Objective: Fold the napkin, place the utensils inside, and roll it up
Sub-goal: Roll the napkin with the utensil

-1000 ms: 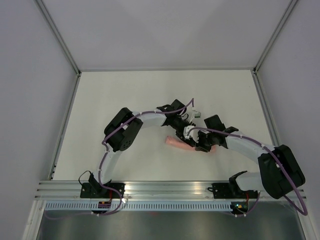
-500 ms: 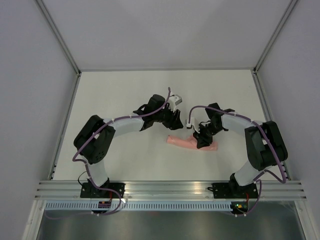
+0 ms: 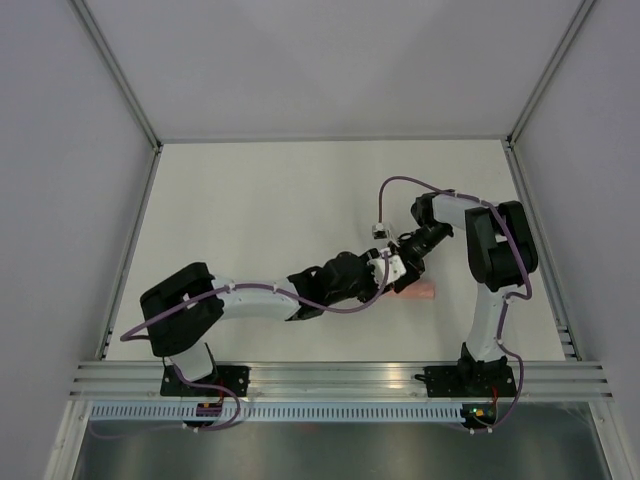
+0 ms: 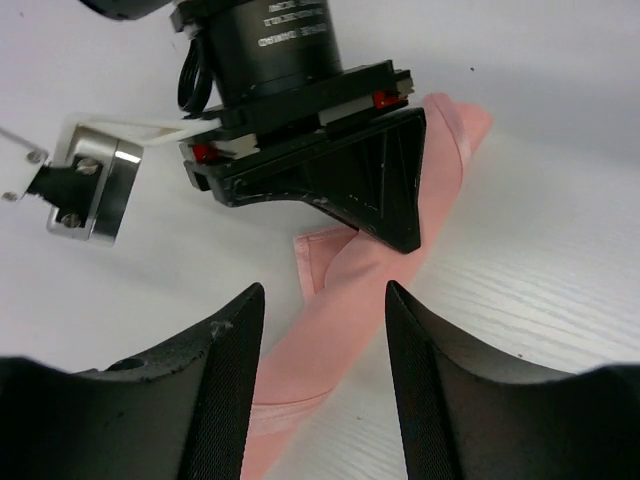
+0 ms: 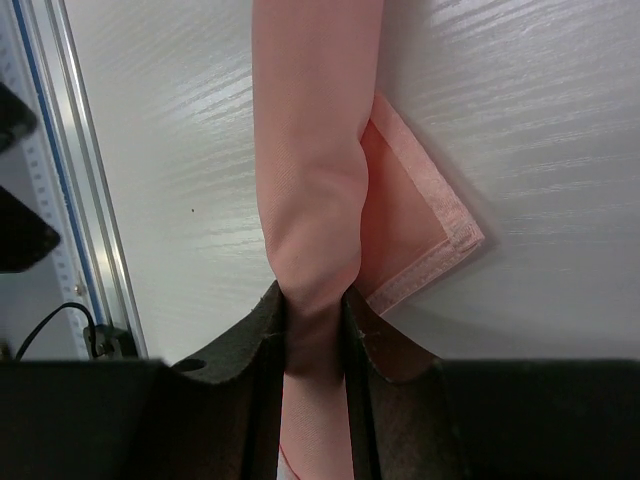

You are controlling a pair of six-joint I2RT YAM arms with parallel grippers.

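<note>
A: Nearest us is the left gripper [image 4: 322, 300]. Its fingers stand parted and clamp nothing. The napkin [image 4: 340, 290], a tight pink roll, runs away from the gap between them.

B: Agreed. We note the napkin lies flat on the table [image 3: 260, 200], with the left fingers at one end of it. They do not touch the cloth.

A: Farther along the napkin, the right gripper [image 5: 313, 295] is pinched narrowly across it, and the cloth is squeezed in between the pads.

B: Just beside that pinch a corner flap [image 5: 440, 240] lies out flat from the napkin, not yet wound in. We see no utensils and cannot tell whether they are inside.

A: We judge the rolling nearly finished, with only that flap left. The right pinch should hold so the napkin cannot unwind. The left should close low across its end, then both should turn together toward the flap.

B: We would keep the napkin on the table throughout. If it is lifted or tilted, whatever sits inside could slide out of an open end.
</note>
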